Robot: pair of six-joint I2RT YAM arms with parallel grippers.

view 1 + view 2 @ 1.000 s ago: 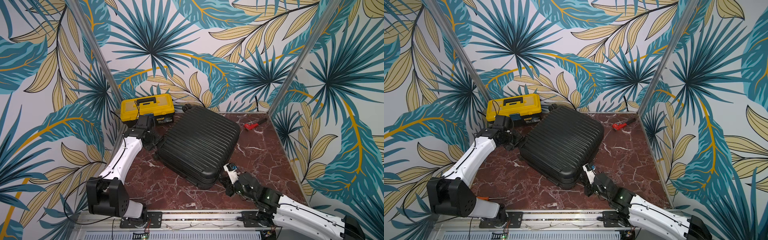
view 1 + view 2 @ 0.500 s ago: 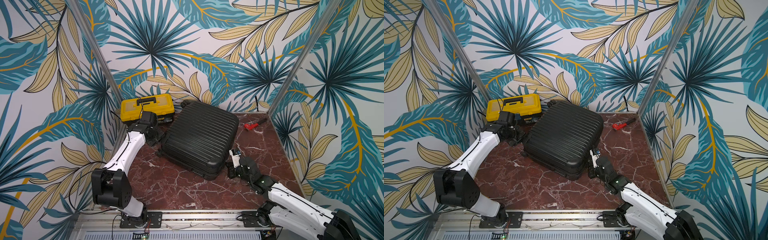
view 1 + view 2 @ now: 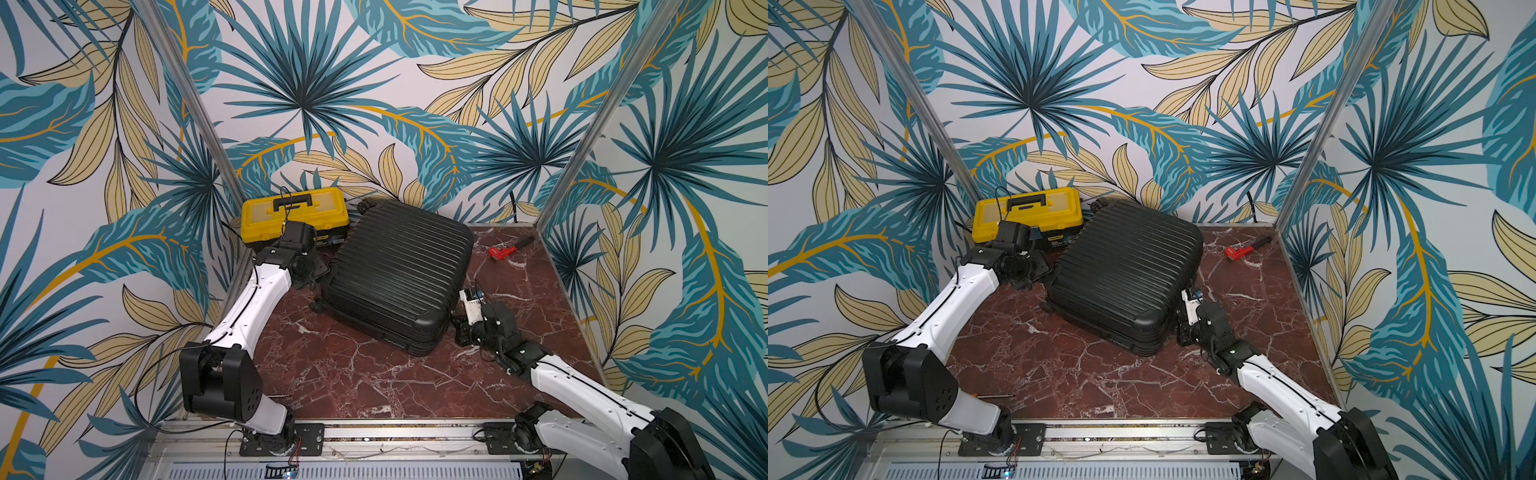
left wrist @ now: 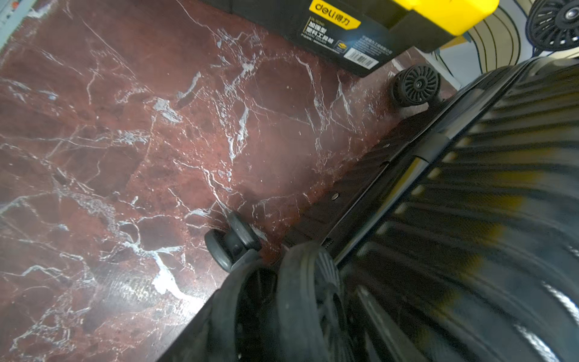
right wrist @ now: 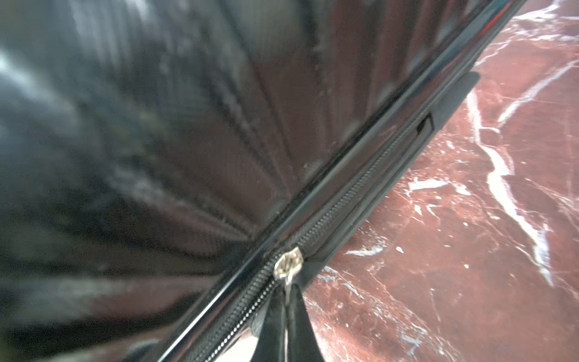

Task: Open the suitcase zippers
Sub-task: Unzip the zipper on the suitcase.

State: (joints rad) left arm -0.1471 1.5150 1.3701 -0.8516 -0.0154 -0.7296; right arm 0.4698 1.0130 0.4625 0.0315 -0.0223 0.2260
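in both top views the suitcase [image 3: 399, 274] lies flat mid-frame on the marble table [image 3: 353, 374], its wheeled end toward the left of the frame, beside the yellow toolbox [image 3: 291, 218]. the right gripper [image 3: 457, 332] sits against the case's right-hand edge, close to its lower right corner. the left gripper [image 3: 311, 270] is at the opposite, wheeled edge, left of centre, and i cannot tell here whether its jaws are apart or together. the right arm is the nearer to the zip.

left wrist view: the ribbed shell fills the right of the frame, 2 wheels [image 4: 233, 247] sit near bottom centre, and bare marble fills the left. the fingers show at the bottom edge, apart, on either side of a wheel.

right wrist view: the zip seam [image 5: 344, 200] crosses the frame on a diagonal, lower left to upper right, between shell and marble. the silver slider [image 5: 288, 261] sits low on it, just below centre. its pull [image 5: 286, 288] drops into the fingers [image 5: 272, 322] at the bottom edge, which are pressed together on it. i judge the next pull must run along that diagonal, not away from the shell. which stretch is already unzipped i cannot tell.
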